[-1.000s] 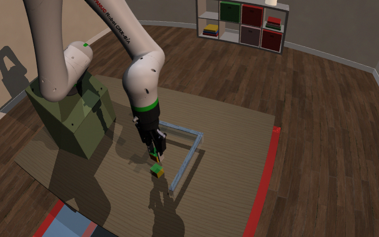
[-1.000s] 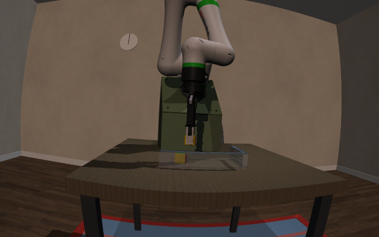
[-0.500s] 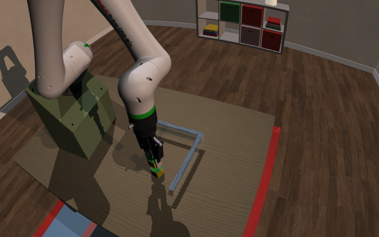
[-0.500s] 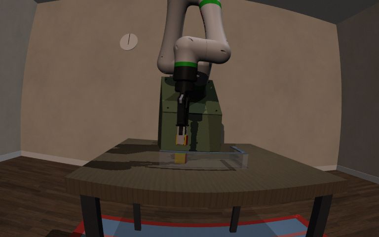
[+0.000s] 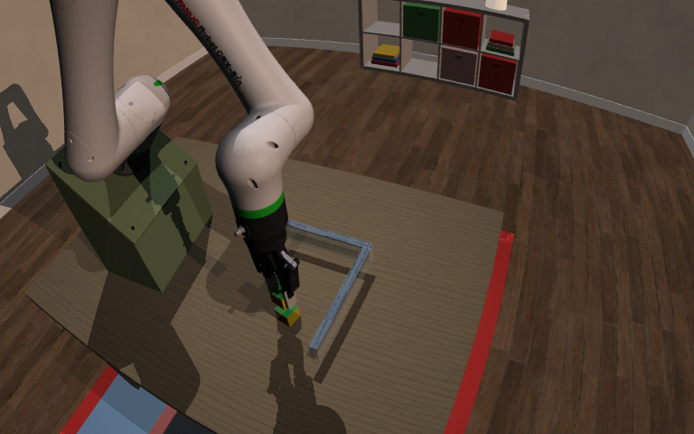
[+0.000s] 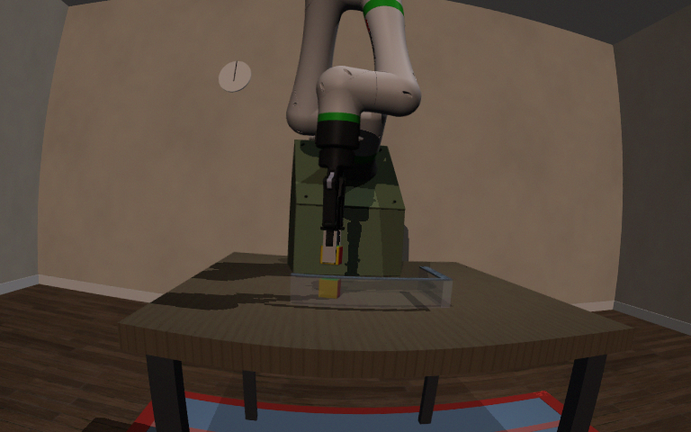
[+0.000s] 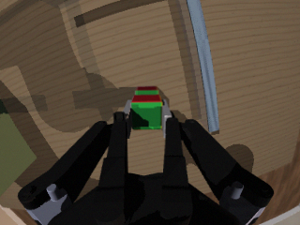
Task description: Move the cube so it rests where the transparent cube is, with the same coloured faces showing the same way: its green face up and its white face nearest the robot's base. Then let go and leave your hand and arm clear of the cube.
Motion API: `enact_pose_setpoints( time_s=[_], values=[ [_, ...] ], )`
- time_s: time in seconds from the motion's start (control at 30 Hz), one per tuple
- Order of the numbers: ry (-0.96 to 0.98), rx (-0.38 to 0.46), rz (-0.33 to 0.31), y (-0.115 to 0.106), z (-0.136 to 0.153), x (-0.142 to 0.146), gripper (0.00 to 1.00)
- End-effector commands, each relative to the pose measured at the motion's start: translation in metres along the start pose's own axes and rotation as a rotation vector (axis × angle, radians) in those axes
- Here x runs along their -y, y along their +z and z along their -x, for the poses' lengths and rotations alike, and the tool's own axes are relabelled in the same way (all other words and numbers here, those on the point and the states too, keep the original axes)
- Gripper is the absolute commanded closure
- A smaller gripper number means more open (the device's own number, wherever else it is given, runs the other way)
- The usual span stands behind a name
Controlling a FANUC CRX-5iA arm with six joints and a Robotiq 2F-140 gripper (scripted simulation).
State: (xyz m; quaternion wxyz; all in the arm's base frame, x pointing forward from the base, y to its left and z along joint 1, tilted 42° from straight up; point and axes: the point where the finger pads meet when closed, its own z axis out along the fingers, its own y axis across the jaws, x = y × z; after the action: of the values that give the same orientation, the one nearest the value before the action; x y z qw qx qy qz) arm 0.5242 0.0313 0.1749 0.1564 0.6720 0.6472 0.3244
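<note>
Claw [image 6: 331, 243] clamped on cube [image 6: 331, 255], above transparent cube [image 6: 328, 288] on bench [image 6: 356, 330] | I lower straight, keeping green up, white toward base, before releasing and retreating upward.

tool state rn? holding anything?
Tool: closed on the cube, held above the table, not yet set down.
</note>
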Motion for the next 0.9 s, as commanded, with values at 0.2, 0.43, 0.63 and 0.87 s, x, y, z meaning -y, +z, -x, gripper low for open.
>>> enact_pose_setpoints(
  time_s=[0.2,0.43,0.63,0.87],
  values=[
    [0.000,0.000,0.000,0.000,0.000,0.000,1.00],
    [0.000,0.000,0.000,0.001,0.000,0.000,1.00],
    [0.000,0.000,0.000,0.010,0.000,0.000,1.00],
    [0.000,0.000,0.000,0.028,0.000,0.000,1.00]
  ],
)
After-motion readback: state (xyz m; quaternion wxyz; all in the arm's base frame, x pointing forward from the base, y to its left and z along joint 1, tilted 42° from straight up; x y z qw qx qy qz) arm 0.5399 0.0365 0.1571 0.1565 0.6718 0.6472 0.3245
